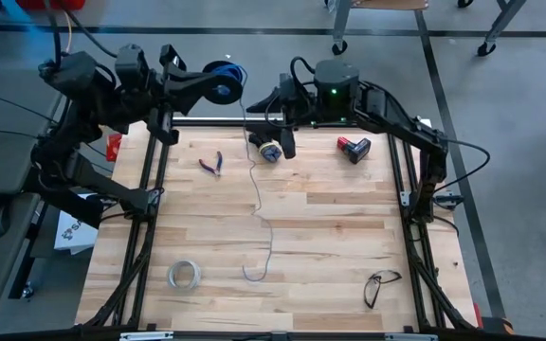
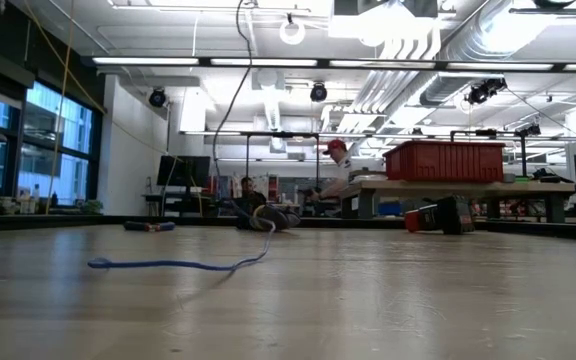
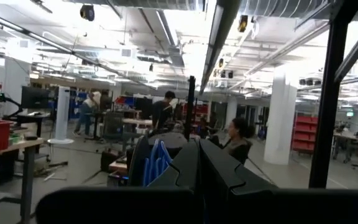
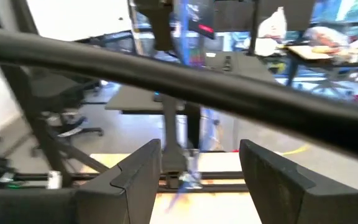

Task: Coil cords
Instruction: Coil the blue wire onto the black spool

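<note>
Now the left gripper [image 1: 218,87] clamps the small dark-blue round spool [image 1: 224,82] aloft; the thin bluish-grey wire [image 1: 257,194] trails downward beside the open right gripper [image 1: 278,133].

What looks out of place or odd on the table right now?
The thin wire isn't coiled: it trails loose down the table's middle from the spool, which the shut left gripper holds up past the far edge. The right gripper hangs open near the wire's upper stretch.
</note>
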You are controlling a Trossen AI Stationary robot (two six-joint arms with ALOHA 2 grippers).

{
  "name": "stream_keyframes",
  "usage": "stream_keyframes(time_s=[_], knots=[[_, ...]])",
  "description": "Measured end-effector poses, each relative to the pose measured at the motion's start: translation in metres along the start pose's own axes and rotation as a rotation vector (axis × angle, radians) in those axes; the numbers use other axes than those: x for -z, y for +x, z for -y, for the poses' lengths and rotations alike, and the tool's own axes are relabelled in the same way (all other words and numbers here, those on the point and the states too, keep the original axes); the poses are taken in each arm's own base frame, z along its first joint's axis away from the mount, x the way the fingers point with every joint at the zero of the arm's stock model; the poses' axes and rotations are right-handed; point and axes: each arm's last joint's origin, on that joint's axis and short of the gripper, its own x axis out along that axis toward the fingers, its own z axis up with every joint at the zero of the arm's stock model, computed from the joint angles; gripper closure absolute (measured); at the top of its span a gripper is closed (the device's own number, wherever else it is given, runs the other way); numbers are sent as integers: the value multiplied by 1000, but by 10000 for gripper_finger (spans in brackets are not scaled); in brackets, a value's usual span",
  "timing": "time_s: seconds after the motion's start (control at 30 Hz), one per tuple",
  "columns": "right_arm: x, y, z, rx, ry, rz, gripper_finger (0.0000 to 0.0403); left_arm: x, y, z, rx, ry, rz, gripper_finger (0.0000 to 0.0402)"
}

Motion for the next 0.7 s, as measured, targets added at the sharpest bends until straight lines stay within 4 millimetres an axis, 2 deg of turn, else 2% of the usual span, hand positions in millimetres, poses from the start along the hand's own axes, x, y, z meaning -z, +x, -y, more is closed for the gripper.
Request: stream_keyframes(time_s=[0.1,0.4,0.7], knots=[[1,0,3,35,-34,-7,192,-1,-1,0,0,-14,5,401],[-1,0,-3,-80,4,14,192,1,2,0,0,-51,0,401],[-2,0,-3,-68,4,21,192,5,9,2,36,-80,7,401]])
